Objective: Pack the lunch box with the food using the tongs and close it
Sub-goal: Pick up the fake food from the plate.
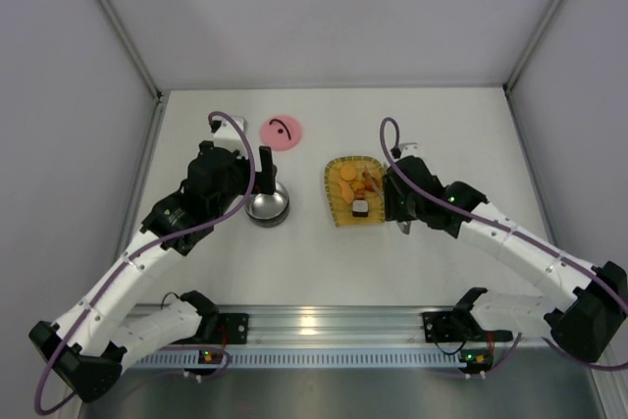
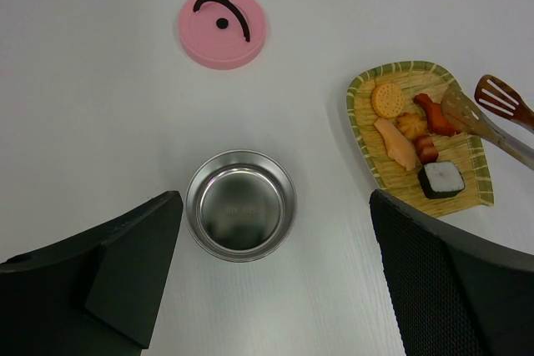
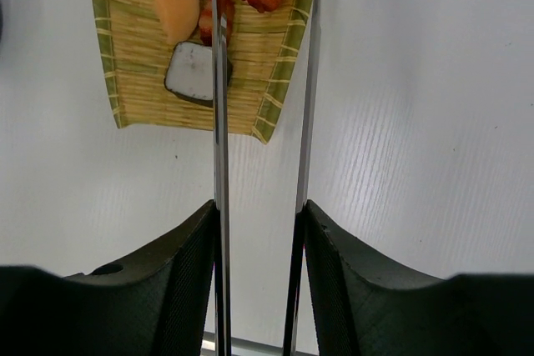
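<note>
The lunch box [image 2: 240, 204], a small shiny steel bowl with nothing in it, stands on the white table; it also shows in the top view [image 1: 267, 207]. Its pink lid [image 2: 222, 27] lies flat, apart, farther back. My left gripper [image 2: 275, 214] hangs open high above the table. The food [image 2: 406, 127], orange, yellow and red pieces plus a dark piece with white [image 3: 193, 72], lies on the yellow woven tray [image 3: 133, 89]. My right gripper [image 3: 260, 214] is shut on the tongs [image 3: 219, 122]. One slim arm reaches over the food; the other runs along the tray's right edge.
White walls enclose the table on the left, back and right. An aluminium rail [image 1: 324, 326] with both arm bases runs along the near edge. The tray [image 1: 345, 211] sits right of the bowl, with bare table between them.
</note>
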Controlling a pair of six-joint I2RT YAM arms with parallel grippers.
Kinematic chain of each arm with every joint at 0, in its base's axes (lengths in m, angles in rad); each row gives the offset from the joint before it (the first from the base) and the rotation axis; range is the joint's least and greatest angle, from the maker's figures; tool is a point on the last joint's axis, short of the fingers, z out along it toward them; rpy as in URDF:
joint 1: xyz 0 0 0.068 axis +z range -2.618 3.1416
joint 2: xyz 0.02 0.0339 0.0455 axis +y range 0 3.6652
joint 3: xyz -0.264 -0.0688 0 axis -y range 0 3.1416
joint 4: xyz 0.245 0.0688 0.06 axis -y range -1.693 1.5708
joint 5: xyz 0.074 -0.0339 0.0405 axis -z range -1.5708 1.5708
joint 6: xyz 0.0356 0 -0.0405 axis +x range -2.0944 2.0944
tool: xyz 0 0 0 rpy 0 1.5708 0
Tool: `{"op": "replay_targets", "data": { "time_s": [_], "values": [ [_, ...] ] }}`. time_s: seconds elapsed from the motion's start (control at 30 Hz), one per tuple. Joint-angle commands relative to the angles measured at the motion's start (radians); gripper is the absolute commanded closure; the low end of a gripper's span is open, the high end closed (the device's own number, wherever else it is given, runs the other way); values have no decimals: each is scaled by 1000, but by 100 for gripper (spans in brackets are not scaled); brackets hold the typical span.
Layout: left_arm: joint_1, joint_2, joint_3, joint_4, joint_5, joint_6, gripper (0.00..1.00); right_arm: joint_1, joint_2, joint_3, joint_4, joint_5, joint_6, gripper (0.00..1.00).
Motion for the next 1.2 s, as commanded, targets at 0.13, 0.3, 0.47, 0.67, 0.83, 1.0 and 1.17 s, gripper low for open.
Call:
{"op": "replay_targets", "data": {
  "time_s": [0.13, 0.3, 0.47, 0.67, 0.83, 1.0, 1.17],
  "values": [
    [2, -3, 30, 6, -13, 7, 1, 57, 49, 7, 15, 62, 13, 57],
    [2, -6, 29, 5, -16, 7, 1, 78, 89, 27, 9, 93, 16, 58],
    [2, -3, 29, 6, -16, 7, 1, 92, 112, 38, -4, 113, 21, 58],
    [2, -3, 30, 6, -16, 7, 1, 103, 129, 47, -14, 134, 27, 62],
    [2, -6, 30, 5, -20, 7, 1, 109, 137, 64, -28, 143, 27, 69],
    [2, -7, 29, 6, -18, 7, 1, 114, 126, 85, -45, 159, 27, 78],
    [2, -7, 29, 6, -18, 7, 1, 114, 112, 139, -70, 188, 15, 80]
  ]
}}
